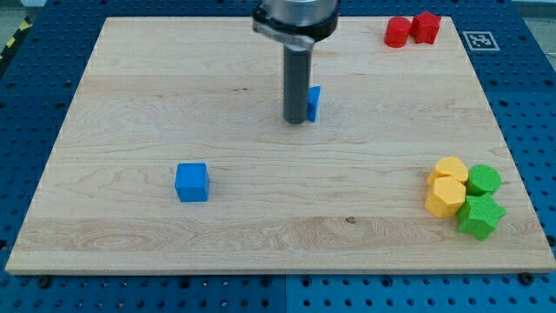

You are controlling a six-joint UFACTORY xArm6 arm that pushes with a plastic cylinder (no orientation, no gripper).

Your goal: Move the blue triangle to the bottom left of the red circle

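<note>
My tip (297, 121) rests on the board in the upper middle of the view. A blue block (314, 103), mostly hidden behind the rod, touches the tip's right side; its shape cannot be made out. The red circle (398, 31) lies at the view's top right, with a red star-like block (426, 27) touching its right side. A blue cube (192, 183) sits at the lower left of the middle, well apart from the tip.
Two yellow blocks (447, 188) and two green blocks (481, 202) are clustered near the board's right edge at the lower right. The wooden board (130, 104) lies on a blue perforated table. A marker tag (478, 39) sits past the top right corner.
</note>
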